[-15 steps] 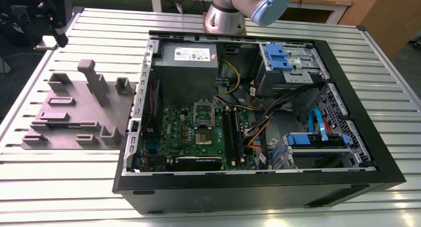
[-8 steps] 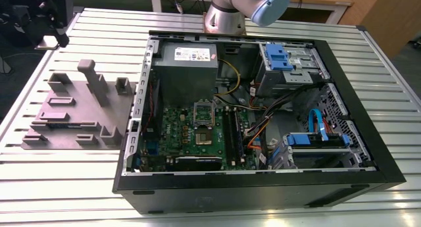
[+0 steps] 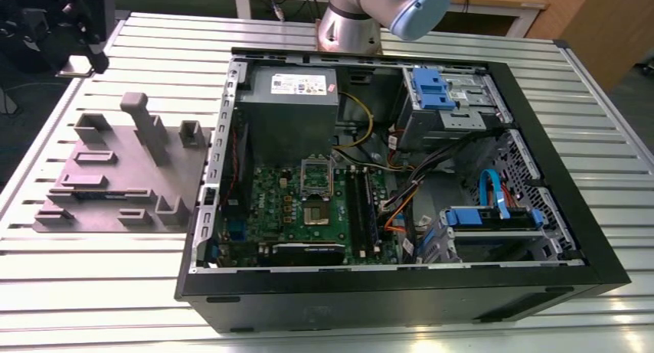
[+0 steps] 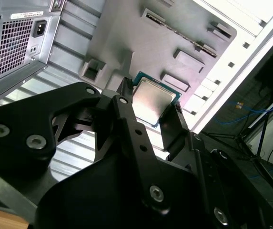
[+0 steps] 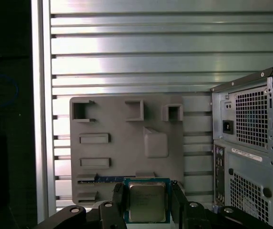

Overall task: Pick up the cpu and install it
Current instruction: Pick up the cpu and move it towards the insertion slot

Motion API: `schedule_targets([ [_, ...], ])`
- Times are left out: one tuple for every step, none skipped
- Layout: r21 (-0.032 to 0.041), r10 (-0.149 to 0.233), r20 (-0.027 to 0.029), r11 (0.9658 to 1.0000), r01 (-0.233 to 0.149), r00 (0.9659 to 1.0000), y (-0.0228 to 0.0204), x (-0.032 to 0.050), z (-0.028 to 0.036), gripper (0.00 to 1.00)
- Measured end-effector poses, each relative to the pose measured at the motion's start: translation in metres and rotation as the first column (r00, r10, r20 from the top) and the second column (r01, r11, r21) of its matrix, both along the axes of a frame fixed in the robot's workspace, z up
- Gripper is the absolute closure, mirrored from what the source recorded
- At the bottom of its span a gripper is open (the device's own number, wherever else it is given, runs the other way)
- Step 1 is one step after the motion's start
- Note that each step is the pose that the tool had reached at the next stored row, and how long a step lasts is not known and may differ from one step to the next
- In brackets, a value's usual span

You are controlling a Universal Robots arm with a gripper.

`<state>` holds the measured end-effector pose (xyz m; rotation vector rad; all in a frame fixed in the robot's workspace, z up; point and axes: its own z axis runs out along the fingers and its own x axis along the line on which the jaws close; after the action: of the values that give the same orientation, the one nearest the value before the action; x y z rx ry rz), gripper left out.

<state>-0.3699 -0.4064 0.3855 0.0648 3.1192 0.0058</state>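
Ribbed table [image 3: 103,292] holds a grey tray [image 3: 112,169] at the exterior view's left of the open case [image 3: 572,238]. Above the tray, the gripper [image 5: 147,191] pinches the cpu [image 5: 146,205] by two opposite edges (lid facing the cameras). The chip is clear of the tray.

Silver arm [image 3: 351,24] stands upright at the back in the exterior view, with a blue-capped joint on it. Black tool [image 5: 146,191] has two fingers [image 4: 129,119] clamped on opposite edges of the cpu [image 4: 151,98], its metal top facing both wrist views.
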Motion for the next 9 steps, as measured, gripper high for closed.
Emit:
schedule_targets([
  [0.0000,0.000,0.0000,1.0000,0.000,1.0000,0.0000,0.0002,0.0000,0.53],
  [0.0000,0.000,0.0000,1.0000,0.000,1.0000,0.0000,0.0004,0.0000,0.53],
  [0.0000,0.000,0.0000,1.0000,0.000,1.0000,0.0000,0.0006,0.0000,0.53],
  [0.0000,0.000,-0.0001,1.0000,0.000,1.0000,0.0000,0.0009,0.0000,0.53],
  [-0.0001,0.000,-0.0001,1.0000,0.000,1.0000,0.0000,0.0012,0.0001,0.53],
  [0.0000,0.000,0.0000,1.0000,0.000,1.0000,0.0000,0.0015,0.0000,0.53],
  [0.0000,0.000,0.0000,1.0000,0.000,1.0000,0.0000,0.0017,0.0000,0.53],
  [0.0000,0.000,0.0000,1.0000,0.000,1.0000,0.0000,0.0020,0.0000,0.53],
  [0.0000,0.000,0.0000,1.0000,0.000,1.0000,0.0000,0.0023,0.0000,0.53],
])
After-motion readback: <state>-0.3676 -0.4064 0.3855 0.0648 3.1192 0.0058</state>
